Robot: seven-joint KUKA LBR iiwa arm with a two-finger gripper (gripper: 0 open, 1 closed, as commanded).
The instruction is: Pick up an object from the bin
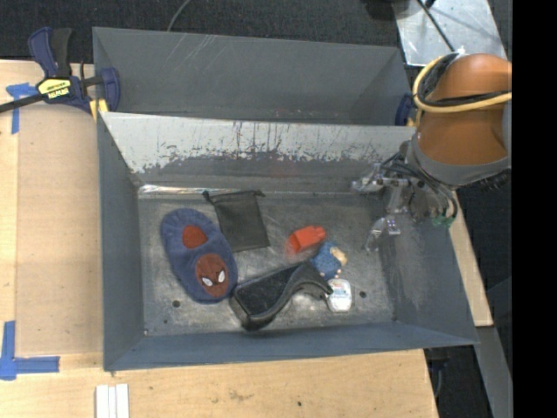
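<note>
In the camera view the pincer (383, 228) hangs low at the right side of the bin (122, 251), above bare floor. Nothing shows in its grip, and I cannot tell whether it is open or closed. This looks like the approach step. The orange block (306, 238) and the small blue toy (327, 260) lie nearest, to its left, so the next move calls for shifting over one of them and descending.

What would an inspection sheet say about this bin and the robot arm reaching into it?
Surface: grey metal bin, floor scuffed.
Job's things: blue slipper at left; dark square pouch beside it; orange block, small blue toy, white bit and black curved piece toward the middle.
Clutter: nothing seen.
Grippers: gripper over bare floor at right, apart from the things.
Cables: yellow cable round the arm's orange cover; grey cable behind the bin.
Surroundings: dark floor behind the bin.
</note>
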